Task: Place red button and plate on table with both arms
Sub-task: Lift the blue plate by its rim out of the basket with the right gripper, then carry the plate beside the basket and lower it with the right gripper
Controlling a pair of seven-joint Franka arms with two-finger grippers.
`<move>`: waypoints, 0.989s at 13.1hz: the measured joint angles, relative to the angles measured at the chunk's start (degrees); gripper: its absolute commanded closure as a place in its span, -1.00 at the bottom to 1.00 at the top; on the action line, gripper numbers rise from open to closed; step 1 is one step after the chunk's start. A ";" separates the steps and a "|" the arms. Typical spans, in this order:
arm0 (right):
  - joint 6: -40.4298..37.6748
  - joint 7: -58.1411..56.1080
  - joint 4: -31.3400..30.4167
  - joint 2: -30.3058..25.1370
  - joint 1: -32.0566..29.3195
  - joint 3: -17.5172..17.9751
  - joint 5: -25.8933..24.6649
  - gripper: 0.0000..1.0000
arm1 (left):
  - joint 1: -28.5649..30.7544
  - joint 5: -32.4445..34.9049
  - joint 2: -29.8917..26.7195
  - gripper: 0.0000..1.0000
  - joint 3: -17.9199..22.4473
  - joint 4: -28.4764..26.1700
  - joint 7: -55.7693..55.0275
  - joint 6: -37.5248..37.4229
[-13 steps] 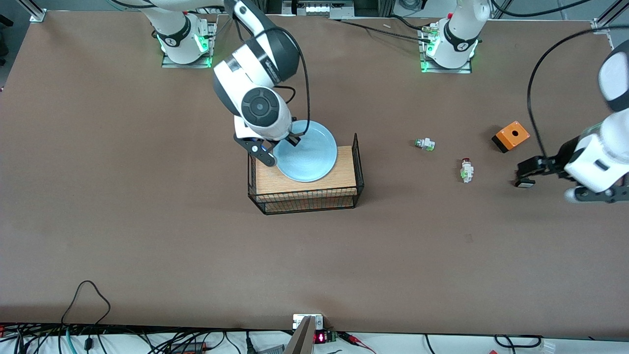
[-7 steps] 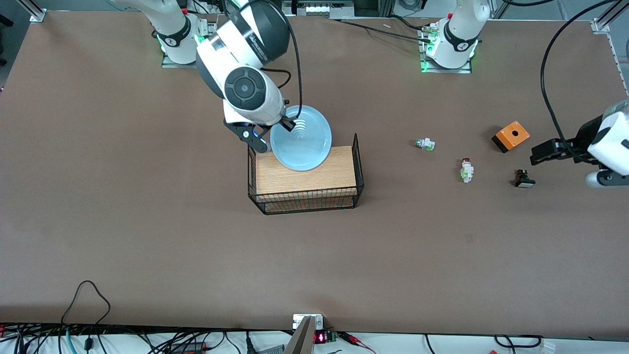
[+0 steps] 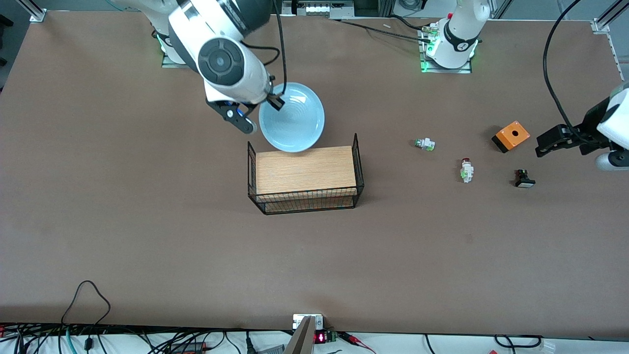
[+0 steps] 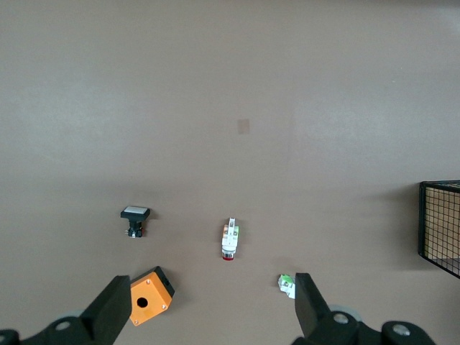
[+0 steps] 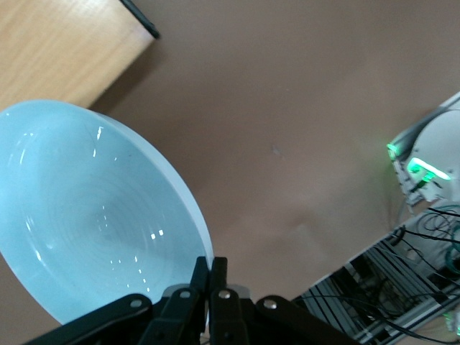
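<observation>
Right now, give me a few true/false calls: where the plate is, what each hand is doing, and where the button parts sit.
1. The right hand is shut on the rim of the plate. True.
2. The plate lies flat in the wire basket. False: it is held up over the basket's edge and the table.
3. The left hand grips the red button. False: it is open and empty, and the button lies on the table.
4. The orange box sits farther from the front camera than the black button. True.
5. The green-capped part is in the basket. False: it is on the table.
</observation>
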 measured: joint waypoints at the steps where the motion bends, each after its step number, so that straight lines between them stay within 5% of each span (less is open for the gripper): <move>1: -2.13 -0.33 0.00 -1.10 -0.03 -0.02 -0.02 1.00 | 0.00 0.00 -0.96 -1.00 0.00 -1.19 1.39 0.10; 5: -9.99 -9.98 0.01 -5.43 -5.11 -0.43 -0.19 1.00 | 0.02 -0.05 -2.77 -1.00 0.11 -1.87 2.73 -0.33; 13: -17.72 -52.33 -0.83 -7.24 -33.81 -1.22 -2.89 1.00 | -0.11 -0.07 -3.39 -1.00 -0.48 -1.61 1.76 -1.12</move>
